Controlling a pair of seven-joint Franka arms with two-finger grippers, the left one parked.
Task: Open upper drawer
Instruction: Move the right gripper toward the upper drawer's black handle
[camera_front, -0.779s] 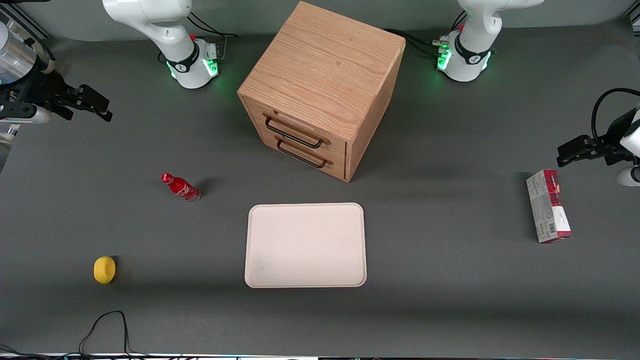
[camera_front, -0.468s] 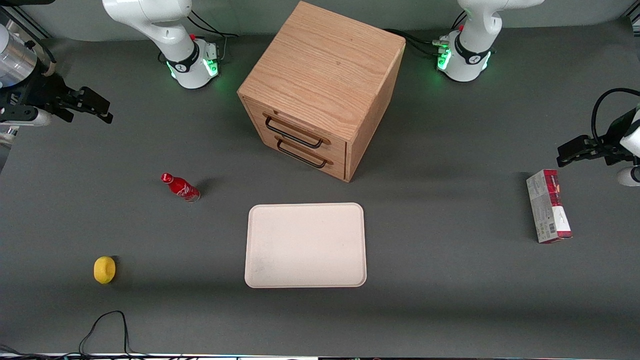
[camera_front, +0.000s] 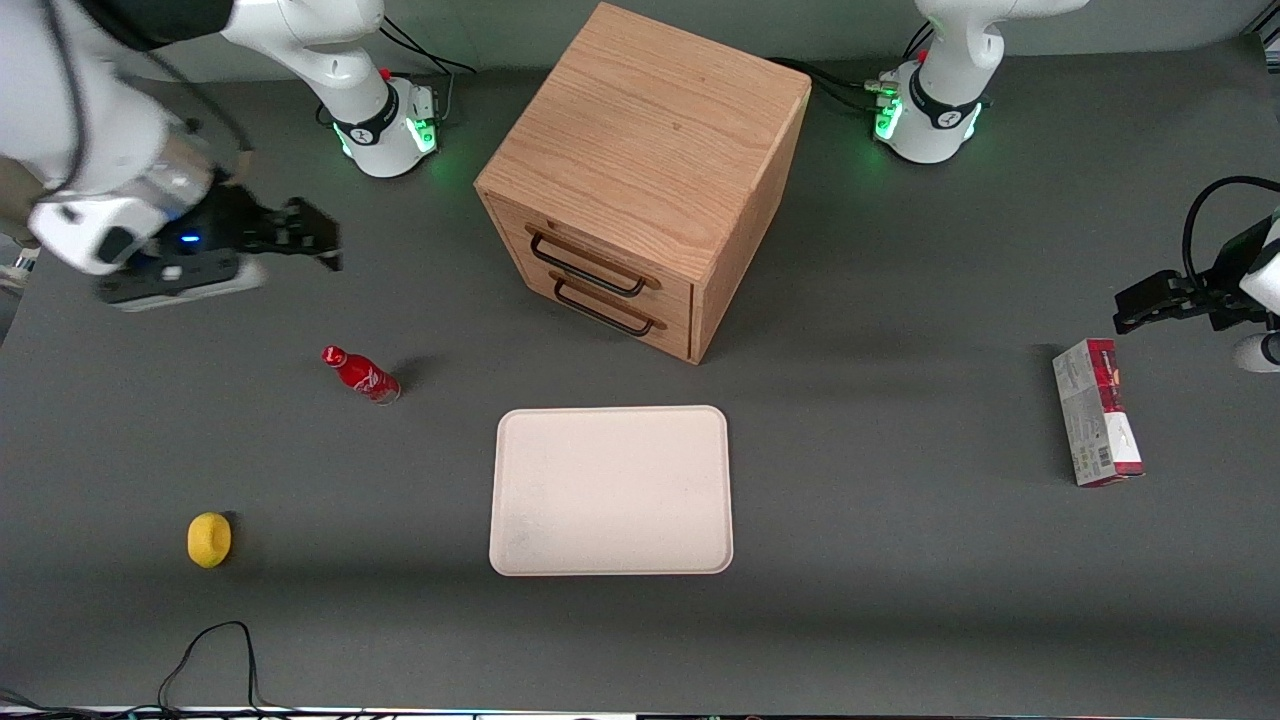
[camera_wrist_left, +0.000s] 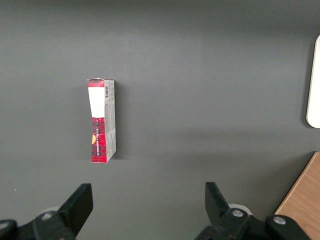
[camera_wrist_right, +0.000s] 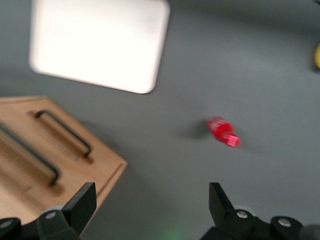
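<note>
So the cabinet (camera_front: 645, 170) sits in the middle of the table (camera_front: 900, 600), turned at an angle, and the upper drawer (camera_front: 592, 262) is fully shut, right under the cabinet's top with the lower drawer (camera_front: 605, 308) just below it. The gripper (camera_front: 325, 248) hangs in the air well apart from the cabinet, toward the working arm's end of the table, with its two fingers spread wide and nothing between them. My take: this is the approach, nothing's been touched yet. To do it well I'd line the fingers up with the upper drawer's handle (camera_front: 585, 266), not the matching lower handle (camera_front: 603, 310) that sits just beneath, since the two are close enough to mix up. Because the cabinet is rotated, the pull should probably run square to the drawer front, otherwise the drawer may bind or the whole cabinet could slide. The red bottle (camera_front: 360, 374) stands nearer the front camera than the gripper, and the tray (camera_front: 611, 489) lies in front of the cabinet, so keep clear of both.
</note>
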